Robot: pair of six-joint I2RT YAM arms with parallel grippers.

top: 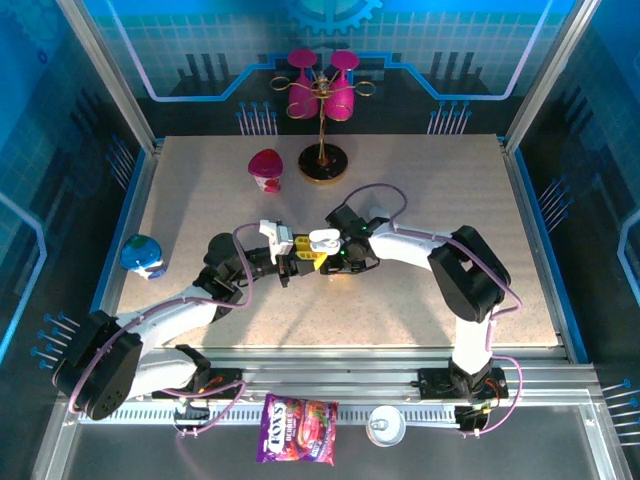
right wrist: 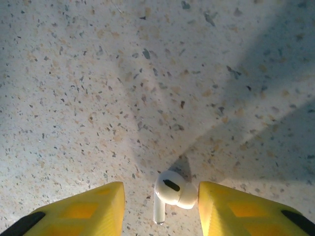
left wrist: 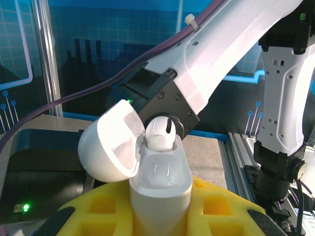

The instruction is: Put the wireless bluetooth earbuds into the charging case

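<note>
Earbud (left wrist: pixel 160 132): one, seated in the top of the case (left wrist: pixel 160 182). Its rounded head was up with the black vent facing us. The stem was hidden inside the case, so we read the long axis as upright, along the case.

Case: one, standing upright, lid (left wrist: pixel 110 142) swung open to the left. Its lower part was cut off by the bottom edge. The left gripper (left wrist: pixel 160 211) was pinching the case between its yellow fingers.

Second earbud (right wrist: pixel 172 189): one, between the fingers of the right gripper (right wrist: pixel 160 206). Its stem pointed toward the bottom edge and its head away from it. It touched the finger on the picture's right, with a gap to the other, so those fingers were spread. It lay on the speckled table (right wrist: pixel 98 73).

In the top view the case (top: pixel 322 240) sat mid-table between both grippers, and the earbuds were too small to make out.

Farther out we counted one cup stand (top: pixel 322 100), one pink cup (top: pixel 265 170), one blue cup (top: pixel 143 255) and one candy bag (top: pixel 297 428).
</note>
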